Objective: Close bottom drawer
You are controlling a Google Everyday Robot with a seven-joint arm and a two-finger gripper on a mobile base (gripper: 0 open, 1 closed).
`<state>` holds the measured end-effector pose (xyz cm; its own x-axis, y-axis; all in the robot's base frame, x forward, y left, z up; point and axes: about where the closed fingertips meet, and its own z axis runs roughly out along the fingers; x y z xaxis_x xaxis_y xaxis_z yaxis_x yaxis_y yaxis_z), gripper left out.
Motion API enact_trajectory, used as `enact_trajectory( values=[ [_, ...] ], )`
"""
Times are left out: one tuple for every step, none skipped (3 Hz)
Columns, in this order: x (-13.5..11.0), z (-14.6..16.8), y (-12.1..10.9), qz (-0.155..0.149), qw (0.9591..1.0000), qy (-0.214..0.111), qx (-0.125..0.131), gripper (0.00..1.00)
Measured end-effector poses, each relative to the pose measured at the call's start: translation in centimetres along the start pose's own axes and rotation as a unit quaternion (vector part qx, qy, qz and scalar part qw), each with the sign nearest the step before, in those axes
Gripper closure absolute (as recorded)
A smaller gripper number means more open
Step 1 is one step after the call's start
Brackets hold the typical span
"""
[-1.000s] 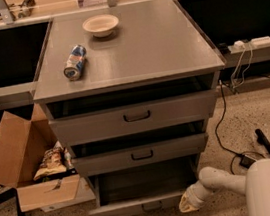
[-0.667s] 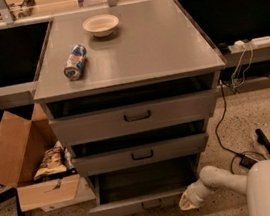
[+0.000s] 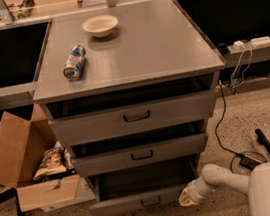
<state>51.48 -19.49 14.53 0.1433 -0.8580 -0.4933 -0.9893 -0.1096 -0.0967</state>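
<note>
The bottom drawer [image 3: 138, 200] of the grey cabinet is pulled out the furthest of the three, its slim front panel low near the floor with a small dark bar handle [image 3: 150, 201] at centre and a dark tray behind. My gripper [image 3: 187, 196] is at the end of the white arm [image 3: 221, 178] that reaches in from the lower right, and it sits against the right end of the drawer front. The two drawers above are each slightly open.
A lying can [image 3: 74, 63] and a cream bowl [image 3: 100, 25] rest on the cabinet top [image 3: 165, 39]. An open cardboard box [image 3: 27, 161] with snack bags stands left of the cabinet. Cables [image 3: 226, 111] and a power strip [image 3: 251, 42] lie to the right.
</note>
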Motion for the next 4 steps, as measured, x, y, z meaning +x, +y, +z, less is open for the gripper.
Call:
enact_trajectory(
  values=[
    [0.01,-0.19,-0.80,-0.002,0.9999,-0.007,0.008,0.80],
    [0.01,-0.18,-0.80,-0.002,0.9999,-0.007,0.008,0.57],
    [0.01,-0.18,-0.80,-0.002,0.9999,-0.007,0.008,0.28],
    [0.01,-0.18,-0.80,-0.002,0.9999,-0.007,0.008,0.03]
  ],
)
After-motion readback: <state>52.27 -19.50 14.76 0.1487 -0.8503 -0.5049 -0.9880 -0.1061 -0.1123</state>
